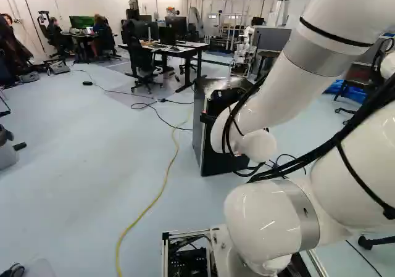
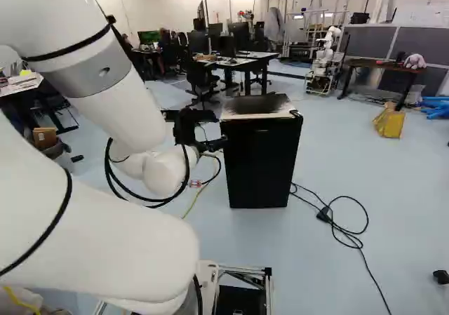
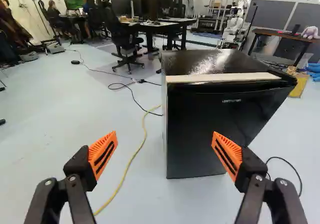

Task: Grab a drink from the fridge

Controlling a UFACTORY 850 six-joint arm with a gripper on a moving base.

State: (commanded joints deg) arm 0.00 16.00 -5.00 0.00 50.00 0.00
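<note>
One black fridge (image 3: pixel 187 62); pale lettering (image 3: pixel 231 101) on door (image 3: pixel 195 134)

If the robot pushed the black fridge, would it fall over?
The fridge is a big, stiff-looking box, so it's probably heavy and wouldn't bend. It stands upright on a smooth-looking floor, so a low push might slide it; a high push could tip it.

We see the fridge (image 2: pixel 258 164) standing on the floor (image 2: pixel 393 189) ahead of us. In the left base view, a long cable (image 1: pixel 165 178) lies left of it, and behind is a bench (image 1: pixel 176 50) with screens (image 1: pixel 176 25) on it and a chair (image 1: pixel 142 60) before it. In the right base view, we find a looped cord (image 2: pixel 323 215) on the floor right of the fridge, and another robot (image 2: pixel 326 52) farther back.
</note>
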